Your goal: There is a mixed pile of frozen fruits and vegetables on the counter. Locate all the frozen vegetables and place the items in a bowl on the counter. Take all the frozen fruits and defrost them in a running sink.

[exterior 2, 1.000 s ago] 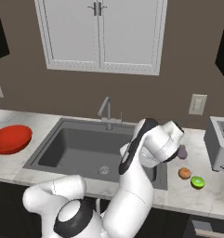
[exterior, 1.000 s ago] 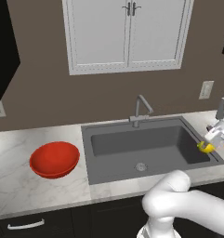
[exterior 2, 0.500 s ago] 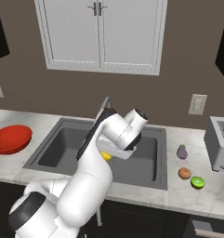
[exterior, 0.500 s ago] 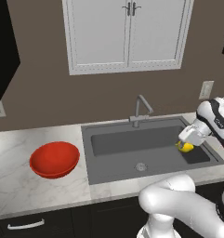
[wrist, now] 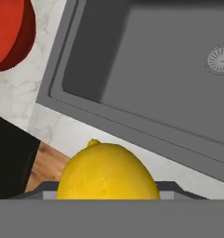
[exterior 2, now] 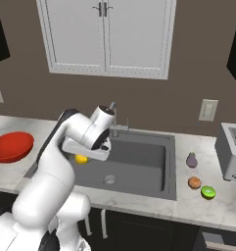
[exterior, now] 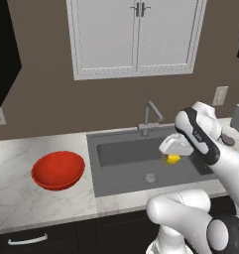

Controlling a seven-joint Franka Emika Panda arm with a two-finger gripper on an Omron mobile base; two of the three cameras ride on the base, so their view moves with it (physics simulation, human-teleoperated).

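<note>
No readable text or labels anywhere.

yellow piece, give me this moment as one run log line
gripper: shut on yellow piece | position: over sink | red bowl: empty, on counter | heading: probably toward bowl

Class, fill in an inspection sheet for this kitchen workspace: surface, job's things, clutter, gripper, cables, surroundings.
Surface: marbled counter around a dark sink.
Job's things: yellow piece held above the basin; red bowl left of the sink; eggplant-like piece, orange piece and green piece right of it.
Clutter: toaster.
Gripper: gripper shut on the yellow piece.
Cables: nothing seen.
Surroundings: faucet, white cabinet doors, wall outlet.
</note>
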